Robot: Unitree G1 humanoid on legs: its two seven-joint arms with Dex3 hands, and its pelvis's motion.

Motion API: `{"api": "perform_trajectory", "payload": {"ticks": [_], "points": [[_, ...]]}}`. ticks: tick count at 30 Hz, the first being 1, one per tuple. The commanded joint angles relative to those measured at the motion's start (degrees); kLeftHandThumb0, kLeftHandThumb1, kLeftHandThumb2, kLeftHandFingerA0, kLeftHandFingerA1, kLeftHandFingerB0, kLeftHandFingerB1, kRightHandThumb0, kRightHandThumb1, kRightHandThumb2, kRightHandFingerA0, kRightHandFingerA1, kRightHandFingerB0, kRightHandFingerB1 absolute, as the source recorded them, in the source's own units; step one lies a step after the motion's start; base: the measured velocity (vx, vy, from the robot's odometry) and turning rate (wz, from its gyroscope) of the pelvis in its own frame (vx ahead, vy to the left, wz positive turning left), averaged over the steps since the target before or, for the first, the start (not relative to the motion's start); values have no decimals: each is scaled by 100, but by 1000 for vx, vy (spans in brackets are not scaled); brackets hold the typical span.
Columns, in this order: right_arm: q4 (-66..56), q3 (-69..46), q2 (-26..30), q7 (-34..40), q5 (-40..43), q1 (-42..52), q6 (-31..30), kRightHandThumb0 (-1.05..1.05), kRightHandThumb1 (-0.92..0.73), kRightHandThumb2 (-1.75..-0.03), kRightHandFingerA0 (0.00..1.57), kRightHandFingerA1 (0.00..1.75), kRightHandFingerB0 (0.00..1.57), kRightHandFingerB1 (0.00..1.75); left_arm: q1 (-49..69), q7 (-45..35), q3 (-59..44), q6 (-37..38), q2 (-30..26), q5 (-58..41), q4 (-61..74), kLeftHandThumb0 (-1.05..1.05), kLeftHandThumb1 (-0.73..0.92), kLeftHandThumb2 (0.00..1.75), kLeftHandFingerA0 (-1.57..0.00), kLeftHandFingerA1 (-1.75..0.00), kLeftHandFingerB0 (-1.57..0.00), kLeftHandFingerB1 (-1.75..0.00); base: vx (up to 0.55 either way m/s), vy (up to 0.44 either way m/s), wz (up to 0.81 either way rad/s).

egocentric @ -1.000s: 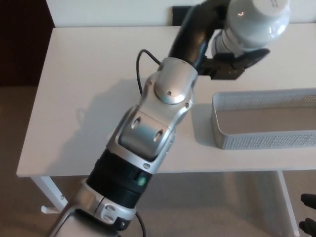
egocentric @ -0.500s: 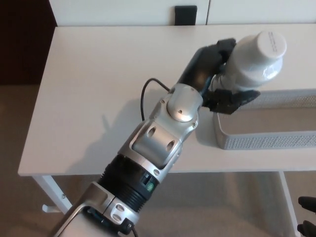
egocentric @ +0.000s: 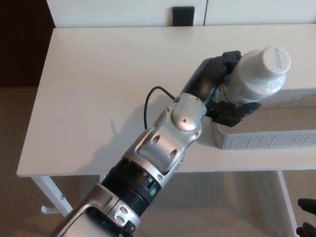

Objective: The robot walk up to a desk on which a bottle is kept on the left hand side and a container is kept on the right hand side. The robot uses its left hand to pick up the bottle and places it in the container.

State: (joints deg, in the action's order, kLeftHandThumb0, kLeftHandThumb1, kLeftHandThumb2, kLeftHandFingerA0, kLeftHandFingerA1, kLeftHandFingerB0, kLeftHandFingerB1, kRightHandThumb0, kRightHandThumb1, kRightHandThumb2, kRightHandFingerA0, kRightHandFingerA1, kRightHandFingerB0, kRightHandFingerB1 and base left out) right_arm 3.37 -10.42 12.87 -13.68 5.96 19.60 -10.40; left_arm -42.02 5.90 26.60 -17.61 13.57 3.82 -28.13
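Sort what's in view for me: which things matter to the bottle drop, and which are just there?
Job:
- white bottle, held in the left hand
- white mesh container, at the desk's right end
- white desk

Just there:
- black wall plate behind the desk
- right hand, low at the picture's corner, off the desk

White plastic bottle [egocentric: 256, 74], flat end facing the camera, gripped in the left hand [egocentric: 224, 94] above the left end of a pale mesh container [egocentric: 269, 139].
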Motion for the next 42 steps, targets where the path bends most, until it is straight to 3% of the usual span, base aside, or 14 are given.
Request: {"api": "perform_trajectory", "payload": {"ticks": [1, 11, 12, 19, 20, 24, 29, 31, 32, 33, 34, 35, 36, 42], "points": [[5, -39, 120, -64, 32, -24, -69, -32, -66, -59, 56, 57, 49, 51, 1, 101, 91, 66, 1281, -81, -340, -18, 68, 86, -111, -133, -88, -104, 0, 0, 0], [-116, -15, 118, -139, 63, 2, -90, -33, -65, -59, 55, 57, 48, 50, -346, 115, 114, -7, 1574, -189, -480, -19, 69, 87, -113, -131, -88, -105, 0, 0, 0], [-120, -14, 119, -143, 63, 0, -80, -32, -66, -60, 55, 57, 48, 51, -355, 115, 127, 33, 1594, -192, -507, -18, 58, 110, -123, -121, -92, -101, 0, 0, 0], [-165, 18, 128, -84, 15, -99, -172, -28, -68, -60, 57, 57, 48, 50, -435, 168, 150, 91, 1650, -176, -644, -16, 58, 114, -124, -122, -92, -102, 0, 0, 0], [-162, 24, 131, -87, 7, -101, -153, -29, -67, -60, 57, 57, 48, 50, -439, 171, 148, 86, 1649, -178, -646, -18, 65, 99, -115, -135, -88, -106, 0, 0, 0], [-276, 66, 155, -64, -48, -92, -222, -29, -68, -60, 56, 55, 47, 48, -487, 130, 120, 158, 1651, -204, -767, -16, 73, 83, -109, -137, -84, -102, 0, 0, 0], [-235, 108, 188, -55, -107, -149, -174, -30, -69, -60, 59, 57, 47, 48, -453, 79, 160, 241, 1673, -217, -801, -10, 74, 82, -108, -136, -83, -102, 0, 0, 0], [-296, 127, 201, -55, -129, -136, -164, -31, -68, -59, 59, 58, 48, 49, -402, 130, 160, 215, 1719, -231, -775, -10, 79, 72, -108, -132, -85, -83, 0, 0, 0], [-306, 122, 200, -70, -104, -147, -179, -32, -67, -59, 58, 59, 48, 50, -413, 67, 146, 193, 1697, -258, -795, -42, 66, 60, -76, -59, -39, -35, 0, 0, 0], [-308, 117, 199, -81, -84, -156, -191, -32, -67, -59, 58, 59, 48, 50, -425, 16, 138, 179, 1677, -275, -812, -42, 66, 60, -76, -59, -39, -35, 0, 0, 0], [-293, 114, 201, -89, -74, -178, -194, -32, -66, -59, 56, 57, 47, 49, -471, -175, 122, 124, 1623, -344, -807, -79, 49, 82, -11, -23, -10, -13, 0, 0, 0], [-273, 112, 205, -93, -72, -201, -194, -32, -66, -59, 56, 57, 47, 49, -523, -388, 106, 64, 1566, -421, -792, -79, 49, 82, -11, -23, -10, -13, 0, 0, 0], [-237, 96, 200, -116, -44, -209, -159, -33, -65, -59, 58, 58, 47, 50, -578, -493, 22, -93, 1497, -503, -774, -93, 55, 59, 0, 0, 0, 0, 0, 0, 0], [-215, 84, 238, -159, -32, -274, -172, -36, -65, -59, 57, 57, 48, 50, -822, -581, -97, -464, 1196, -500, -621, -102, 57, 62, 0, 0, 0, 0, 0, 0, 0]]}}
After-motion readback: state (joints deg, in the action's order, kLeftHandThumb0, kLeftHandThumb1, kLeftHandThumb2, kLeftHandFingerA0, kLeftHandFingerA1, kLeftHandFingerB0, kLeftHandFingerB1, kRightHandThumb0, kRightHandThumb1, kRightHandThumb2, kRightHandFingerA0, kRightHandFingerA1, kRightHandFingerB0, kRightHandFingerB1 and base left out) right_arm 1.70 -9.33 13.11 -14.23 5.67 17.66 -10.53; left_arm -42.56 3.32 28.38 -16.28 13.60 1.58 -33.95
